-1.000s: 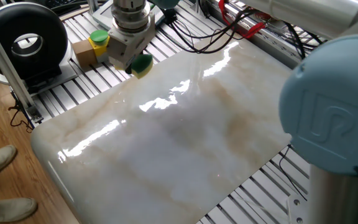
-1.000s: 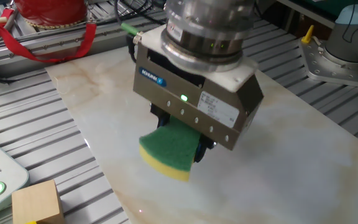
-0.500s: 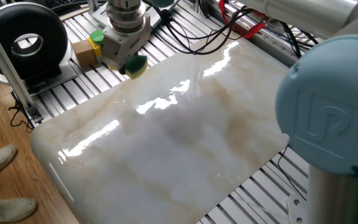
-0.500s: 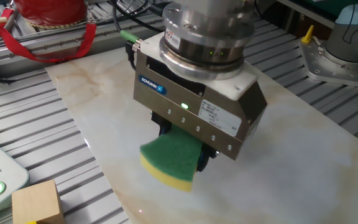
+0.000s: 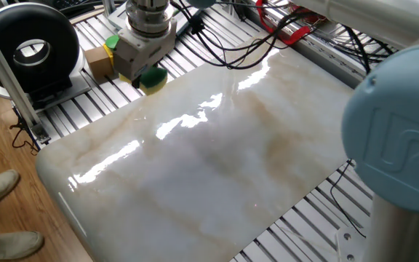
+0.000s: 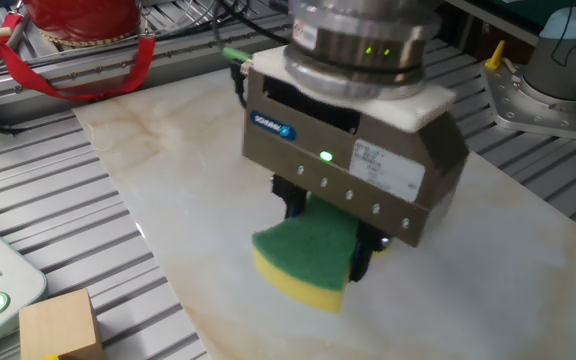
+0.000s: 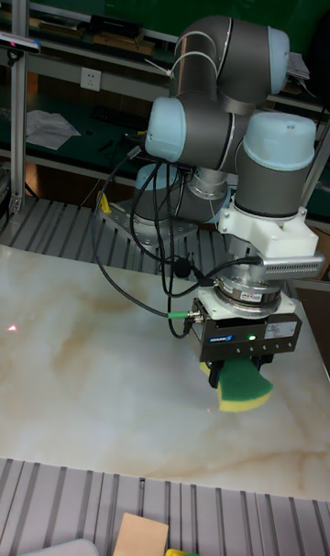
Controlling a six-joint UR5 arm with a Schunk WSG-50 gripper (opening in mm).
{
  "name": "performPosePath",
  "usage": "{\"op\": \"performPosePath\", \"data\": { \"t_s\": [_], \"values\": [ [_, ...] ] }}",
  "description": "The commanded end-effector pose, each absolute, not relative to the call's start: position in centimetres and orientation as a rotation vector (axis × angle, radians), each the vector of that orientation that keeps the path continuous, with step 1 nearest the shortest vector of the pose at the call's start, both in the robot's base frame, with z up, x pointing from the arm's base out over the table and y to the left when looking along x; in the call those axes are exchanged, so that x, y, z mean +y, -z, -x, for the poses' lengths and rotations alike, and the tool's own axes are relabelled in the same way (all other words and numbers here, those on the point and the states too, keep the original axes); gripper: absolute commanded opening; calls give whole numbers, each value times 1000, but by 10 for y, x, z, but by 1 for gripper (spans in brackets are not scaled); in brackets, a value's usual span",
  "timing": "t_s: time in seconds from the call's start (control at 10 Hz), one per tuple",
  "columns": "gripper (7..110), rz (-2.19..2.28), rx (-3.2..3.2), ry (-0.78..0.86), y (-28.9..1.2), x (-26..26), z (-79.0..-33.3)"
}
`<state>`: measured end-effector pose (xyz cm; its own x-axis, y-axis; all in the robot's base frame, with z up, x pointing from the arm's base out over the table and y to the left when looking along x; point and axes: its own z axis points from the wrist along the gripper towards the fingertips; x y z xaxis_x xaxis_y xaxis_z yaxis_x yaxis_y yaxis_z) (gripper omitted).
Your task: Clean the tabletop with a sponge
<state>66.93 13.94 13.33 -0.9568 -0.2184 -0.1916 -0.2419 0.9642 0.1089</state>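
Observation:
The sponge (image 6: 303, 258), green on top of yellow foam, is held between the fingers of my gripper (image 6: 330, 232), which is shut on it. The sponge sticks out sideways from under the silver gripper body. It is held well above the white marble-look tabletop (image 6: 158, 150); it does not touch the slab. In one fixed view the gripper (image 5: 142, 76) and sponge (image 5: 152, 78) are by the middle of the slab's (image 5: 217, 167) far left edge. In the tall view the sponge (image 7: 244, 387) hangs under the gripper (image 7: 240, 371) near the tabletop's (image 7: 92, 373) right front part.
A wooden block (image 5: 99, 61) with a yellow-green button (image 5: 113, 45) stands on the metal slats beside the gripper. A black round device (image 5: 28, 47) is further left. Cables (image 5: 231, 45) trail over the slab's far edge. A red object (image 6: 73, 20) sits at the back.
The gripper with the sponge has moved a short way through the air above the slab, leftward toward the wooden block in one fixed view and rightward in the other. Its grip has not changed.

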Motion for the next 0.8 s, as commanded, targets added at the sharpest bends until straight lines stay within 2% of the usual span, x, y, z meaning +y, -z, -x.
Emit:
{"op": "performPosePath", "data": {
  "t_s": [0.0,0.1,0.3,0.4,0.7],
  "values": [
    [7,219,2889,-418,-150,173,-665],
    [7,194,2910,-579,-157,195,-650],
    [7,114,2958,-1018,-187,250,-612],
    [7,112,2967,-1154,-200,265,-599],
    [7,125,2978,-1130,-196,263,-599]
  ]
}}
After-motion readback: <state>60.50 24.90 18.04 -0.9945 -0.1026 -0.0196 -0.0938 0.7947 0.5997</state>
